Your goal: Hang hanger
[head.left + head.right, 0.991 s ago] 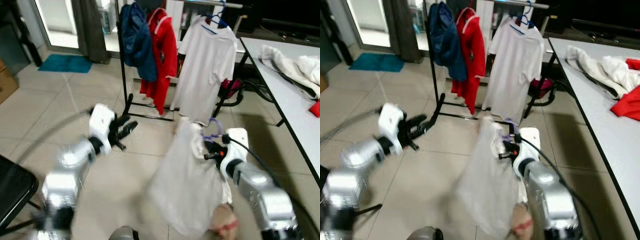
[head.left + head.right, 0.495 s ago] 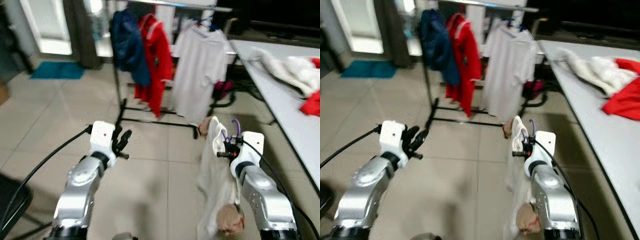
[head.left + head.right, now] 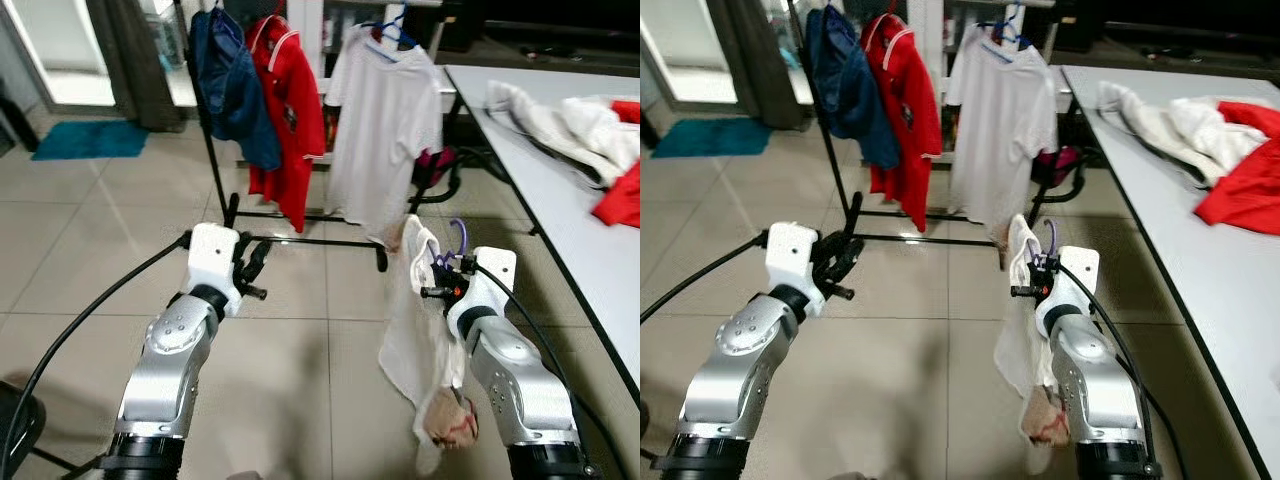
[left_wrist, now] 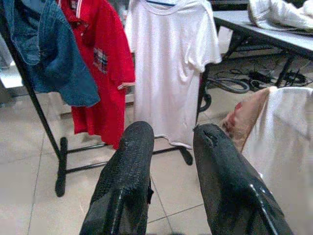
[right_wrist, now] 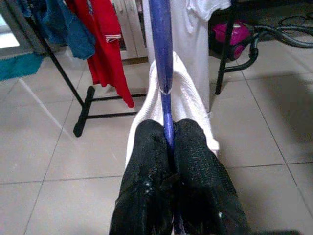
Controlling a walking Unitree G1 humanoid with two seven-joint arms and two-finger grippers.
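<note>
While left gripper [image 4: 168, 147] gapes empty, right gripper [image 5: 168, 134] clamps purple hanger [image 5: 163, 63]

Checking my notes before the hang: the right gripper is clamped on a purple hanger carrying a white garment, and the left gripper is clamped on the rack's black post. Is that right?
Not quite. The left gripper holds nothing: the left wrist view shows its fingers apart, with the clothes rack ahead of them. The rest stands: the right gripper is shut on the purple hanger carrying the white garment.
</note>
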